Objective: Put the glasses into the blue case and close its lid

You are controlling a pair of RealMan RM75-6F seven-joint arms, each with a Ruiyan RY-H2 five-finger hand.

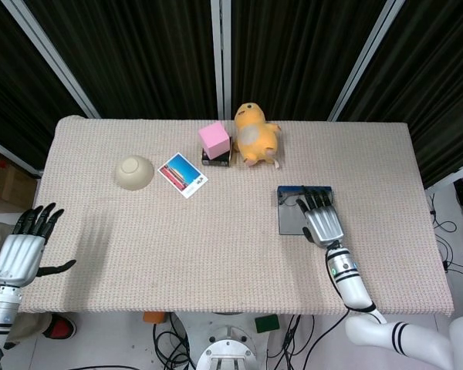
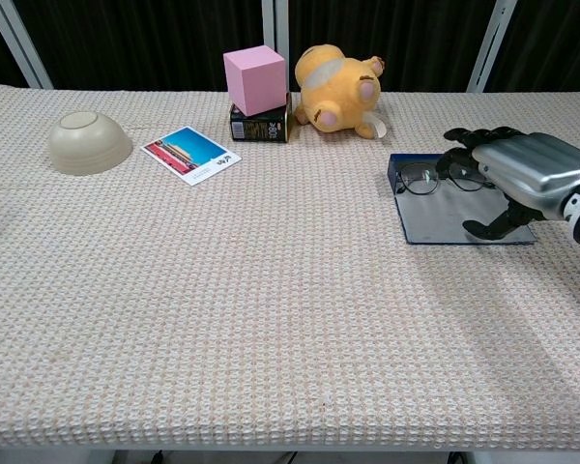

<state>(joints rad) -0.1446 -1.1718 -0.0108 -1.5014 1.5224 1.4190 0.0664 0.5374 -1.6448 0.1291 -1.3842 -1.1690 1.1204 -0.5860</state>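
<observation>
The blue case (image 2: 445, 224) lies open on the right side of the table, also visible in the head view (image 1: 288, 222). The black-rimmed glasses (image 2: 420, 181) rest in its far part. My right hand (image 2: 527, 169) hovers over the case's right half with fingers stretched out and thumb apart. Its fingertips (image 2: 456, 159) reach over the glasses' right lens, and I cannot tell if they touch. From above, the right hand (image 1: 322, 222) covers about the right half of the case. My left hand (image 1: 19, 250) is open beyond the table's left edge, holding nothing.
An upturned beige bowl (image 2: 89, 142) and a postcard (image 2: 191, 154) lie at the far left. A pink cube (image 2: 255, 80) sits on a dark box (image 2: 261, 126) beside a yellow plush toy (image 2: 338, 92) at the back centre.
</observation>
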